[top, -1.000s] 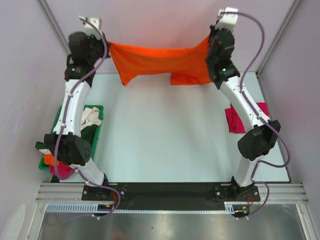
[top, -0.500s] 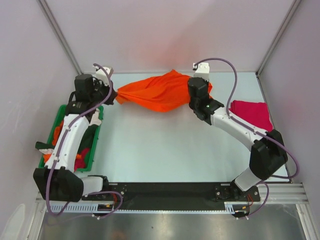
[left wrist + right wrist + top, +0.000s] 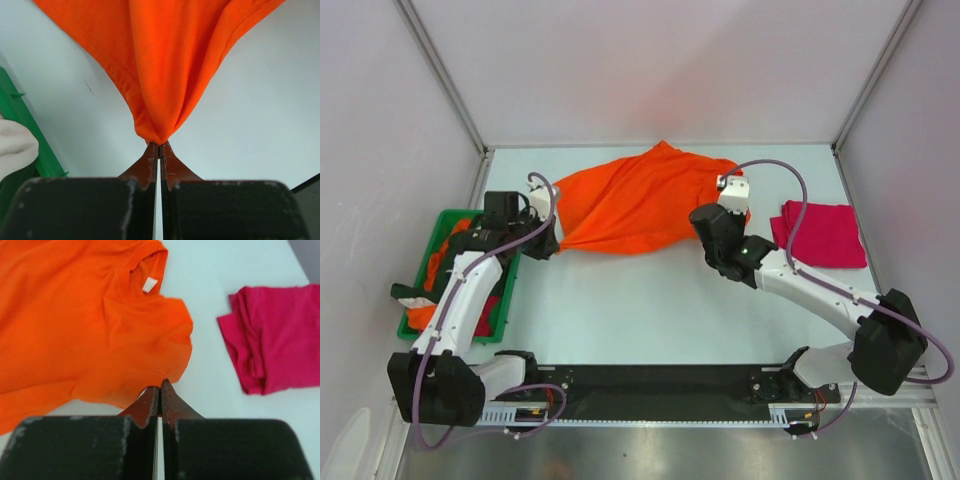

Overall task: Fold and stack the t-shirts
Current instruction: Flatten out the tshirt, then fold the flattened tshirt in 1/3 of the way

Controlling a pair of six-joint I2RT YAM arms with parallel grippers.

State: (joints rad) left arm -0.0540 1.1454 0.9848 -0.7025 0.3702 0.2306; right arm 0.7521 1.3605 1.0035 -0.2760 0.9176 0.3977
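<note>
Two pincers, one shirt: my left gripper (image 3: 159, 150) is pinched tight on a bunched corner of the bright orange t-shirt (image 3: 640, 205), just beside the green bin (image 3: 12, 107). My right gripper (image 3: 160, 387) is clamped on the same shirt's edge on the side away from the bin (near the collar, white label showing). The shirt is stretched between both grippers, its near edge held up above the table (image 3: 650, 300). Farthest from the bin, apart from the orange one, lies the folded magenta-red t-shirt (image 3: 825, 232). A pale cloth (image 3: 15, 147) sits in the bin.
</note>
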